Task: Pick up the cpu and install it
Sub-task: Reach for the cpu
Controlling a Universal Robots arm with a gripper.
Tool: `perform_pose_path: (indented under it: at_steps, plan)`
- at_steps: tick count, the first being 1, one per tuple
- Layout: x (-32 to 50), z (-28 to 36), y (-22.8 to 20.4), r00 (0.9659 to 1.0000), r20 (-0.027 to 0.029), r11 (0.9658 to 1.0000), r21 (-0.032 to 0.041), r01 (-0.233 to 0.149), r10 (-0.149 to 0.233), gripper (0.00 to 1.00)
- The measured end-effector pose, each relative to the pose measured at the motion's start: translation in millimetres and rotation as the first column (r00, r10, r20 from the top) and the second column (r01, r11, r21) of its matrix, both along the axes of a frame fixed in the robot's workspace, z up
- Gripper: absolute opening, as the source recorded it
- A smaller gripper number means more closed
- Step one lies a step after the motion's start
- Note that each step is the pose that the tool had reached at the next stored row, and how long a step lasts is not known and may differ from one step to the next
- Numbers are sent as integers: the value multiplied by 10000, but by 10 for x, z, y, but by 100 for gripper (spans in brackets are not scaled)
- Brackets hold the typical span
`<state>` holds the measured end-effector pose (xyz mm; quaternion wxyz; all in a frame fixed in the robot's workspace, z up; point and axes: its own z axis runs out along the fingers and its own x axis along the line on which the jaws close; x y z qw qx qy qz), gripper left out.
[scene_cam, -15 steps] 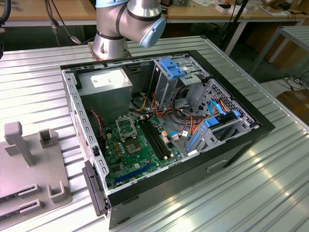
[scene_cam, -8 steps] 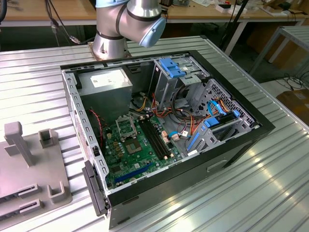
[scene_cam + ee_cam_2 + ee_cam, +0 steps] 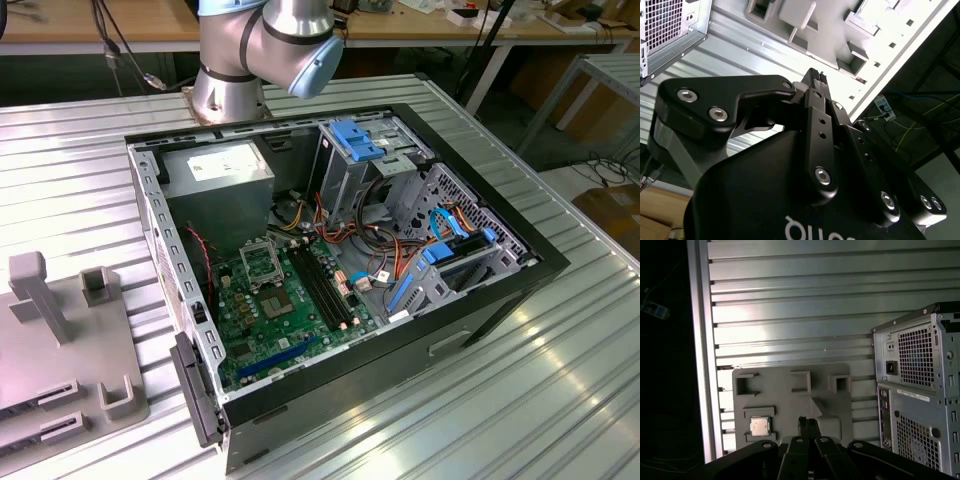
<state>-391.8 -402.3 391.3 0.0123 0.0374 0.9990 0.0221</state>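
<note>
We find the tool (image 3: 808, 421) (image 3: 815, 77) fully closed in both wrist views. Its two fingers meet tip to tip and grip nothing.

The cpu (image 3: 759, 426) lies flat, metal face up, in a square recess of the grey fixture tray (image 3: 782, 407). In the first wrist view the tool tips line up over this tray, near the cpu but clear of it.

In the exterior view we locate:
- the tray (image 3: 60, 345) at 8 o'clock on the ribbed metal table (image 3: 560, 400);
- the open computer case (image 3: 330, 395) at centre, apart from the tray;
- the green motherboard (image 3: 270, 315) on the case floor, with its processor socket (image 3: 262, 262) at the board's 12 o'clock end;
- the power supply (image 3: 220, 172) at 11 o'clock inside the case;
- the robot arm (image 3: 265, 45) at 12 o'clock, behind the case.
</note>
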Motion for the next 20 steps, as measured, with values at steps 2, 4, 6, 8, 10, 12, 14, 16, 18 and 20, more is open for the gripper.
perform_pose_path:
  at_steps: [2,4,6,8,10,12,14,16,18,20]
  plan:
    - [-15,0,0,10000,0,10000,0,0,0,11]
    - [-29,-1,0,10000,1,10000,0,1,-1,11]
    - [-40,0,1,10000,0,10000,0,1,-1,11]
    - [-60,-1,0,10000,0,10000,0,0,0,11]
    - [-81,-1,0,10000,1,10000,0,0,0,11]
    - [-102,-2,-7,10000,1,10000,0,-1,1,11]
    - [-120,-3,-22,10000,1,10000,1,0,0,11]
    - [-143,-4,-45,10000,-2,10000,0,0,0,11]
    - [-177,-7,-67,10000,-2,10000,0,2,-2,11]
    - [-282,-10,-97,10000,-2,10000,0,0,0,11]
